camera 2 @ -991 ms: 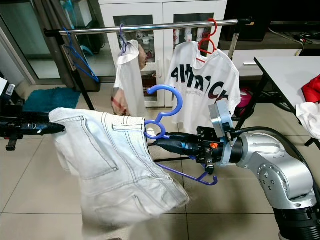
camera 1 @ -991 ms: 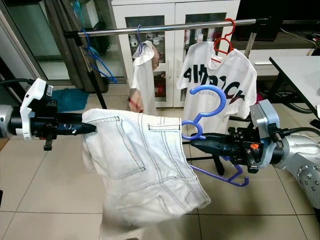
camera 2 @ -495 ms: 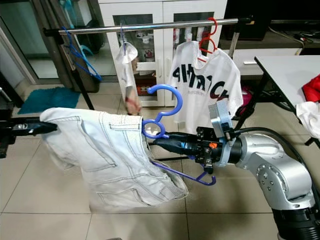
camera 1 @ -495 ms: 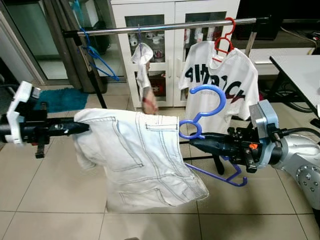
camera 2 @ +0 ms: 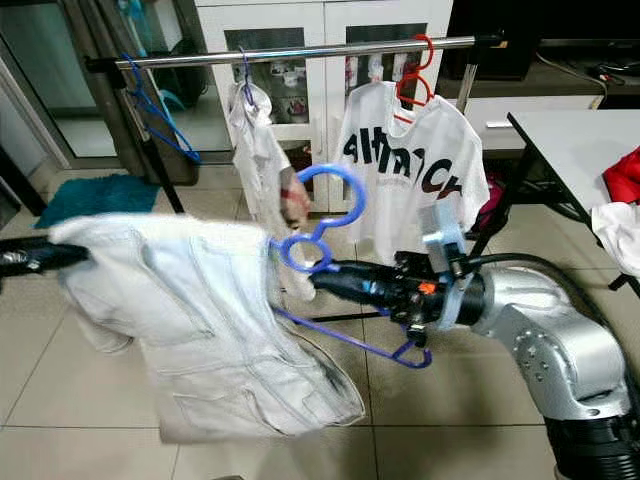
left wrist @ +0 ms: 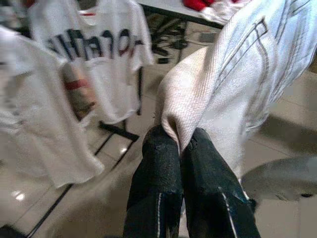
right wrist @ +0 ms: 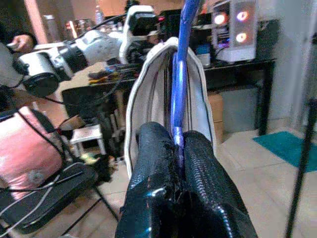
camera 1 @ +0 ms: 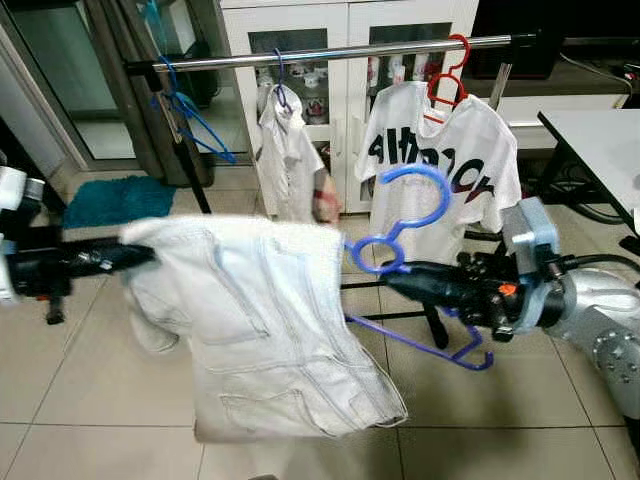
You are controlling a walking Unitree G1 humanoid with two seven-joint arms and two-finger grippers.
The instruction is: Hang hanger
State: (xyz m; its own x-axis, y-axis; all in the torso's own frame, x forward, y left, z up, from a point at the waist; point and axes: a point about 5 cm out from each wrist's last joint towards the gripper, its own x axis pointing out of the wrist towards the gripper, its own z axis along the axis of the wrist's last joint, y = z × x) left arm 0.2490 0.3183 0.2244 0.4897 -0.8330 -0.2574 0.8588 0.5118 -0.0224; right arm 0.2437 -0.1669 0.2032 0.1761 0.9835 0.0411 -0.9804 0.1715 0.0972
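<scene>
Right gripper [camera 1: 392,281], fingers pinched on the neck of the blue hanger [camera 1: 405,222], holds it upright in front of the clothes rail [camera 1: 340,52]. White jeans [camera 1: 260,330] drape from the hanger toward the left, where the left gripper [camera 1: 140,254] pinches their far corner. A printed T-shirt on a red hanger [camera 1: 450,75] hangs on the rail behind.

White shorts [camera 1: 265,330] showing coarse woven cloth, blue hanger [camera 1: 405,225] gleaming as smooth glossy plastic, rail [camera 1: 340,52] at frame top shining as polished metal, floor tiles [camera 1: 90,380] reflecting light glossily
</scene>
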